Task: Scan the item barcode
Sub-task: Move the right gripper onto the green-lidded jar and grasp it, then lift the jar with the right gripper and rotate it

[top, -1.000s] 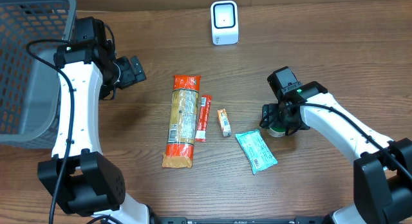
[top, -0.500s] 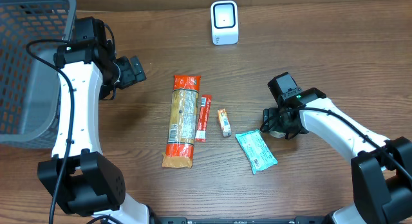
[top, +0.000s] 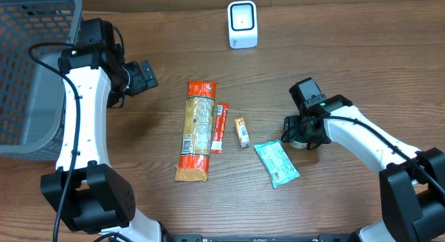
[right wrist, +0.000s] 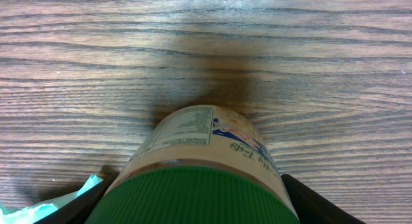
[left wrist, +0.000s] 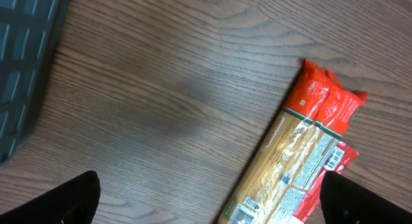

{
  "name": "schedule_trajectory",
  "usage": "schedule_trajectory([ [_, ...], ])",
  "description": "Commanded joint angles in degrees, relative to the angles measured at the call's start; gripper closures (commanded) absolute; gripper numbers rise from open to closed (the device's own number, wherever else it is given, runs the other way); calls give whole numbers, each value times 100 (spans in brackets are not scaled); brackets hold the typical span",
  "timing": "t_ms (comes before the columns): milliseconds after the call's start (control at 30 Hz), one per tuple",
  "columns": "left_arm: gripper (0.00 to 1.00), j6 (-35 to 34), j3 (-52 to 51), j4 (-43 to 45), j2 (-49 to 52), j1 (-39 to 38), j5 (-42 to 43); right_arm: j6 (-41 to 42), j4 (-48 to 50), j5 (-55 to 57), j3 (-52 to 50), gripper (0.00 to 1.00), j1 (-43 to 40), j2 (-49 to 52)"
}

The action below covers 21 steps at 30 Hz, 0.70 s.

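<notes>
Work surface seen from three viewpoints. The table (top: 361, 54) is a flat top of mid-brown wood-grain finish that forms the ground of every view. From overhead the grain runs left to right in long, fine, slightly wavy streaks, darker lines alternating with paler bands. The left wrist view shows the same grain slanting across the frame. Lighting is even and diffuse; a broad, soft-edged shadow (right wrist: 212, 63) darkens the wood in the right wrist view
</notes>
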Motion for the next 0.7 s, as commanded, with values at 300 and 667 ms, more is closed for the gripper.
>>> schedule_trajectory([
  [300,0,90,101,-9,13,-37,-20,17,-9,0,-39,27,4,33],
  [667,0,92,101,-11,13,-37,-20,17,365,0,-334,26,4,33],
])
